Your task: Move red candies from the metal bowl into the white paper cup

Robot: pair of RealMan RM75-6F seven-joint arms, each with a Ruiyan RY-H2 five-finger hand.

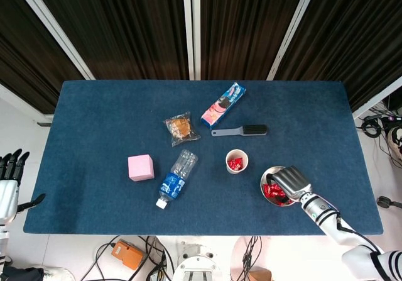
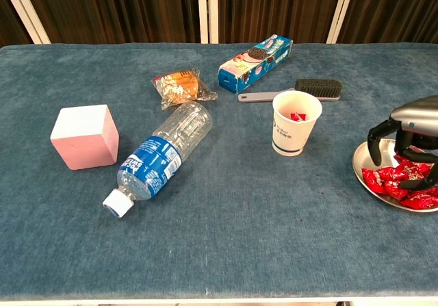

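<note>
The metal bowl (image 2: 365, 155) sits at the table's front right and holds several red candies (image 2: 383, 181). My right hand (image 2: 408, 140) hovers right over it, fingers apart and curved down, tips at the candies, with nothing seen gripped. In the head view the right hand (image 1: 289, 181) covers the bowl's (image 1: 264, 178) right half, with the candies (image 1: 272, 192) showing beside it. The white paper cup (image 2: 295, 124) stands upright left of the bowl with red candies (image 2: 296, 117) inside; it is also seen as the cup (image 1: 237, 161). My left hand (image 1: 8, 179) hangs open off the table's left edge.
A black brush (image 2: 301, 90) lies just behind the cup, with a blue biscuit box (image 2: 254, 63) behind that. A wrapped snack (image 2: 179, 85), a lying plastic bottle (image 2: 161, 155) and a pink cube (image 2: 85, 136) occupy the middle and left.
</note>
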